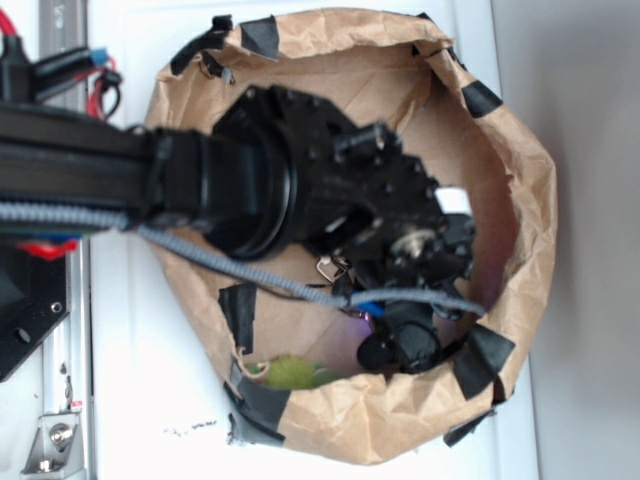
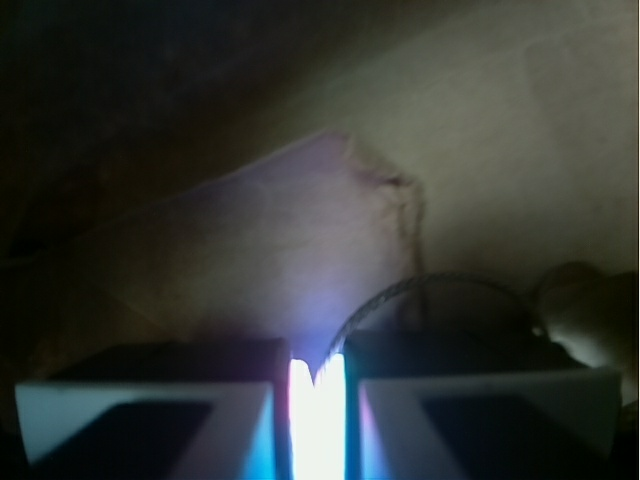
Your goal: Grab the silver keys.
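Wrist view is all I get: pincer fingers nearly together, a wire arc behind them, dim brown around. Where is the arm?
Observer: The exterior view shows the arm reaching from the left into a crumpled brown paper bag with black tape on its rim.
Operator: Anything else in there?
Observer: A green object lies against the bag's wall.
Operator: Keys visible from outside?
Observer: Only a small silver metal piece beside the arm's wrist; the rest is hidden.
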